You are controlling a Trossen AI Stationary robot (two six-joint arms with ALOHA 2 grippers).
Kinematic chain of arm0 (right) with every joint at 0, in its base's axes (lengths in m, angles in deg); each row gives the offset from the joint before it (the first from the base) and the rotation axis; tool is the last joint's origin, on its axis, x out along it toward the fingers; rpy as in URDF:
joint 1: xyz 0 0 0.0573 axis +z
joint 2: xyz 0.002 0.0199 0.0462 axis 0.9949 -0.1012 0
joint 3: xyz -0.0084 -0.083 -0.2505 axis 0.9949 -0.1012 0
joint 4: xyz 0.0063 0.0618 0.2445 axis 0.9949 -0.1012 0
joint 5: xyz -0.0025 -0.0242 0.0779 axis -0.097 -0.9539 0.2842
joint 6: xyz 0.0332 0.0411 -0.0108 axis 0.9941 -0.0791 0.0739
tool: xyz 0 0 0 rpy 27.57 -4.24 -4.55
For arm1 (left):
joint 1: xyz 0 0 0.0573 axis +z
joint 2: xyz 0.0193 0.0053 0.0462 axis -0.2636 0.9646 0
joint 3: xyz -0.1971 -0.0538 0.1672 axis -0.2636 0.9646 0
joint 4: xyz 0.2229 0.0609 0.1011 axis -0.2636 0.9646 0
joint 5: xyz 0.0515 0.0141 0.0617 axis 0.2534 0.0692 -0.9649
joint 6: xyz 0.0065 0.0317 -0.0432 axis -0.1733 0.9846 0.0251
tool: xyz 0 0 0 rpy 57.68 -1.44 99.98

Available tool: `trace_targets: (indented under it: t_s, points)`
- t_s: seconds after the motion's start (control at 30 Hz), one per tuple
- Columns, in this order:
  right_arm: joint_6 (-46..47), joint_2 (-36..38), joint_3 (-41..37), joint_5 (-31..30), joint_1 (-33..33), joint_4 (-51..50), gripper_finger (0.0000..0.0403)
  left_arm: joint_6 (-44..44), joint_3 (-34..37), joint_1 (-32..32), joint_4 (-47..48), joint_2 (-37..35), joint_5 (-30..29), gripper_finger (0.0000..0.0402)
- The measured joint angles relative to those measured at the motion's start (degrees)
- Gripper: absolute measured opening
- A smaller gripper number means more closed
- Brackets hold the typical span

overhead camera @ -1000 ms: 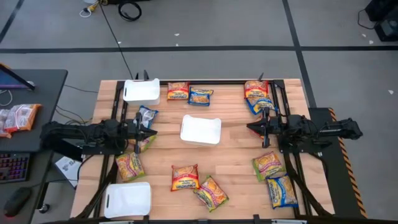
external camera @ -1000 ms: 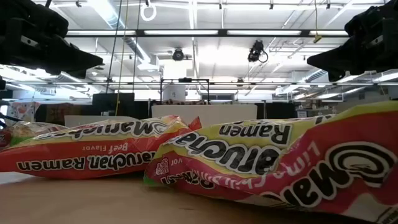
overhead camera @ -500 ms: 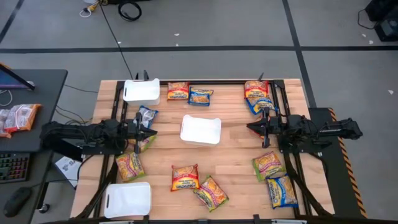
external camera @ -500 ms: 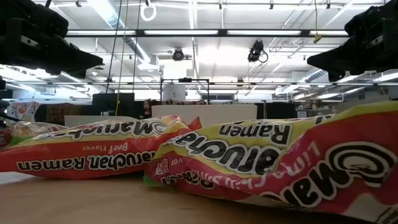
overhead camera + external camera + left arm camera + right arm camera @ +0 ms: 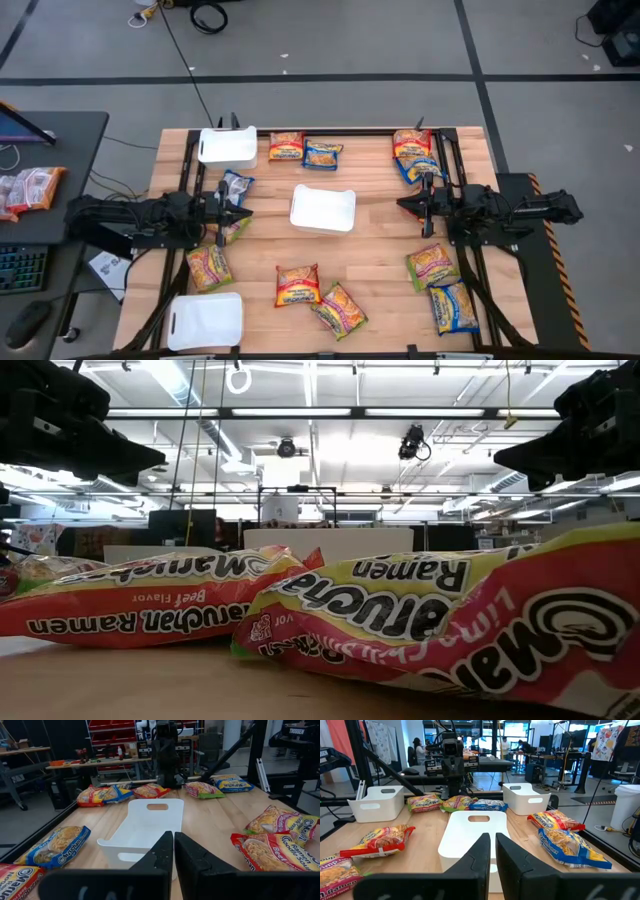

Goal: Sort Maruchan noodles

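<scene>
Overhead, centre tray (image 5: 322,210) sits between left gripper (image 5: 243,214) and right gripper (image 5: 402,205); noodle packets (image 5: 298,284) scattered all round it. Wrist views: both claws closed, empty, aimed at tray.

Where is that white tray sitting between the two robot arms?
Seen from above, the white tray sits at the middle of the wooden table, empty, midway between the left gripper and the right gripper.
</scene>
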Motion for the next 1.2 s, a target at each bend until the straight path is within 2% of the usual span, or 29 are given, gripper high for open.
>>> trace_targets:
  t_s: [0.9, 1.0, 1.13, 1.2]
  points:
    - [0.00, 0.00, -0.01, -0.01, -0.01, 0.04, 0.0035, -0.02, -0.01, -0.01, 0.00, 0.00, -0.01, 0.0023]
    - [0.20, -0.04, -0.01, -1.63, -0.15, 5.26, 0.0035, -0.02, 0.00, 0.00, 0.00, 0.00, -0.01, 0.0023]
    - [11.98, 0.02, -0.01, -1.44, -0.19, 15.66, 0.0035, -0.04, -0.02, 0.01, 0.00, 0.00, -0.01, 0.0023]
    - [16.71, 0.05, 0.01, -2.11, -0.34, 17.19, 0.0035, -0.04, -0.01, 0.00, 0.00, 0.00, -0.01, 0.0023]
